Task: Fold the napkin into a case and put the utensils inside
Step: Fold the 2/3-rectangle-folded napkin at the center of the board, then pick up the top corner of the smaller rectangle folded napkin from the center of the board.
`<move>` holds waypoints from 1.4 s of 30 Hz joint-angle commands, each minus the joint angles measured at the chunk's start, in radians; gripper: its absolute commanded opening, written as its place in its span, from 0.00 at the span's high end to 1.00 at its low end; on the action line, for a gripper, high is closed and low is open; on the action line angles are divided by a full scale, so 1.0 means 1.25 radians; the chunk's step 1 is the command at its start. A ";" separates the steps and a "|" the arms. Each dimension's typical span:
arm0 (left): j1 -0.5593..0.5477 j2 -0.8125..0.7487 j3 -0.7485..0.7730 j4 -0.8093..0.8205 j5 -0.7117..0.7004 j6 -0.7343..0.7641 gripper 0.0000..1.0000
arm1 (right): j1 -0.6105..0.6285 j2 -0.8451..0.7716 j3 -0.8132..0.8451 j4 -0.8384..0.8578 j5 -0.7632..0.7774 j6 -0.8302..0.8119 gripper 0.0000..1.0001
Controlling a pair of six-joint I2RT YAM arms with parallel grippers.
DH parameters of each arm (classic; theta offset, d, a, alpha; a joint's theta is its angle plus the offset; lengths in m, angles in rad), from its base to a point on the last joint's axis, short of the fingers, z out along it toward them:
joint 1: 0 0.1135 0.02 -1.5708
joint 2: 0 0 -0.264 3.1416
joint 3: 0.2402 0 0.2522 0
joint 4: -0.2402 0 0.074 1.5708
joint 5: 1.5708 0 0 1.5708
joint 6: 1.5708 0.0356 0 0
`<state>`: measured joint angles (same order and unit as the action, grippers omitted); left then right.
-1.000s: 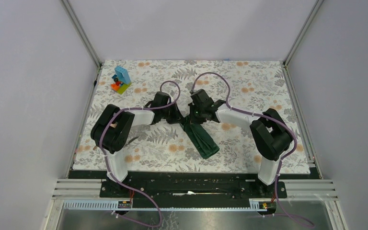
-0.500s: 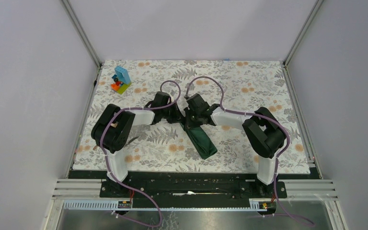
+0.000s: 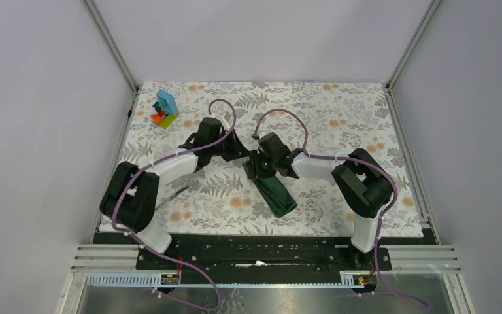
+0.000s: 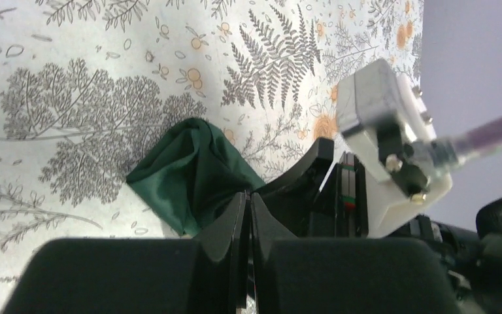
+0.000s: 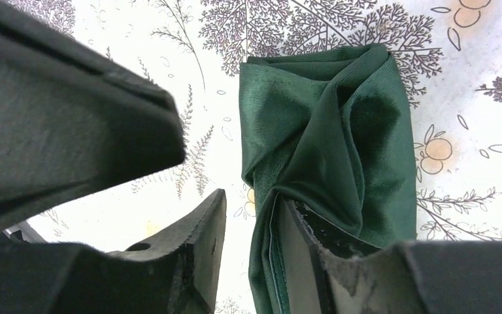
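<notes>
Two small marks, one green and one red, sit on the black body of the right wrist in the left wrist view. They are too blurred to read as letters.

Near the far left corner of the cover stands a stack of toy blocks in blue, green, orange and red, well apart from both arms. Purple cables loop above each wrist. Aluminium posts rise at the far corners against pale walls.

The left gripper hangs just beside the napkin's far end, its fingers pressed together with nothing seen between them. The right wrist, with its white and grey block, crowds in just beyond it.

The right gripper is at that same end with its fingers spread. One finger lies against the fold and a cloth edge runs up between the two. Bare cover shows between the other finger and the cloth.

The napkin lies near the middle of the cover as a narrow oblong, slanting from the grippers toward the near right. It is dark green with a fine weave and a faint sheen, and it is softly creased and bunched at the far end. The cover is flat, printed with grey ferns and orange blossoms. The fingers are black and hard, and the right ones are scuffed along their edges.
</notes>
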<state>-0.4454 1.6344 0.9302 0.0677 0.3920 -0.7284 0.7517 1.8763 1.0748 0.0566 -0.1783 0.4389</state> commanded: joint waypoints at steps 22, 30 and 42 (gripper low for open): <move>0.009 -0.170 -0.175 -0.018 -0.008 -0.010 0.93 | 0.003 -0.084 0.111 -0.179 -0.028 0.015 0.32; 0.013 -0.176 -0.176 -0.025 -0.019 -0.005 0.93 | 0.000 -0.149 0.120 -0.200 0.010 0.014 0.23; 0.035 -0.194 -0.186 -0.039 -0.019 0.004 0.92 | -0.017 -0.071 0.136 -0.168 0.065 -0.055 0.36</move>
<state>-0.4171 1.4281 0.7094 -0.0029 0.3813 -0.7383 0.7357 1.7443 1.2087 -0.1768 -0.1505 0.4191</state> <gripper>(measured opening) 0.075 0.674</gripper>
